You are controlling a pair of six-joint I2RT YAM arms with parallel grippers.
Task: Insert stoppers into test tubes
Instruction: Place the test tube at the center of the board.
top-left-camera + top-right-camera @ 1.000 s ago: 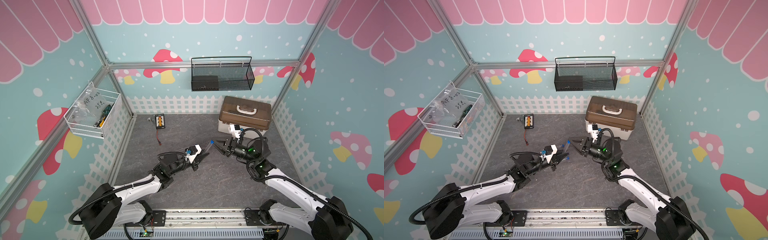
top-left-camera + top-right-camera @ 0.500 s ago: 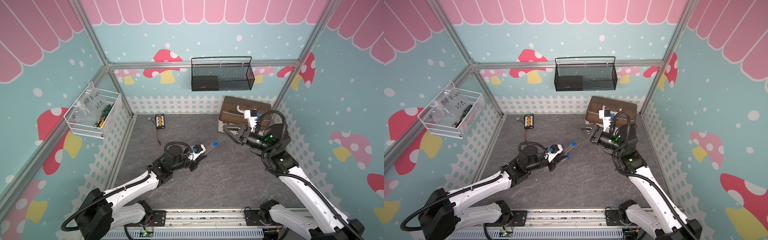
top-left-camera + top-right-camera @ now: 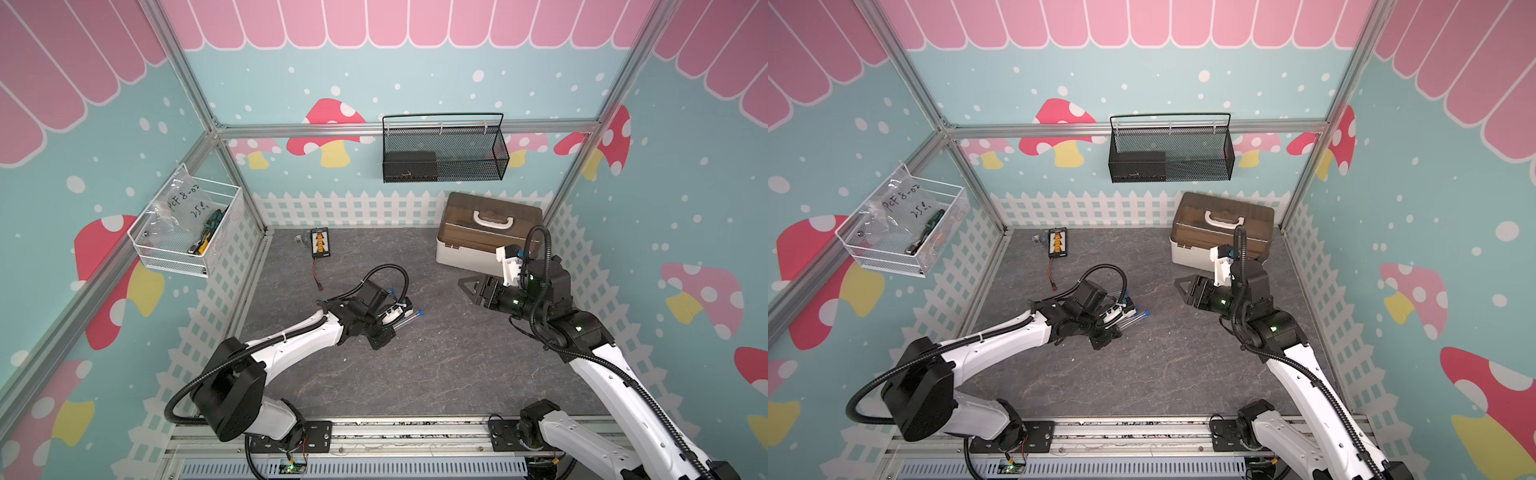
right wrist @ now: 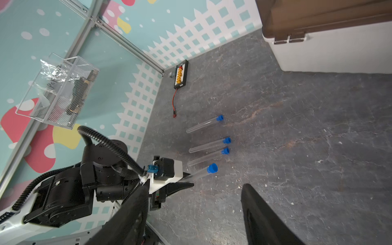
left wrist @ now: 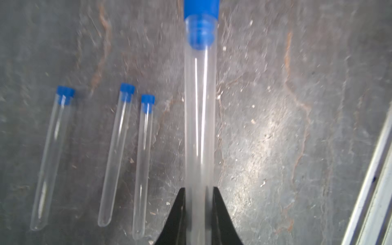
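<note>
Left arm: your left arm (image 3: 291,345) reaches from the front rail toward the middle of the surface (image 3: 436,374). Its forearm is nearly level and its wrist is low over the grey slate.
Left claw: your left claw (image 5: 199,197) is pinched narrow on the held tube (image 5: 199,116), one finger on each side, gripping near the rounded end.
Held tube: it sticks straight out of the claw, close to level. It is held clear of the surface. A blue stopper (image 5: 200,25) sits pushed into its open end.
Right arm: your right arm (image 3: 602,374) rises from the front rail and bends at the elbow. Its wrist is raised in front of the brown-lidded box (image 3: 490,224), and it points toward the left claw.
Right claw: your right claw (image 3: 469,291) stands wide apart. It holds nothing, touches nothing, and is well apart from the held tube.
Other tubes: the nearest tube (image 5: 143,165), the middle tube (image 5: 116,152) and the far tube (image 5: 53,157) lie flat on the surface beside the held one, roughly parallel to it.
Spacing: the nearest and middle tubes lie close together, and the far tube lies farther off.
Plugs: each lying tube has a blue stopper in its mouth, and all four plugged ends point the same way, away from the left claw.
</note>
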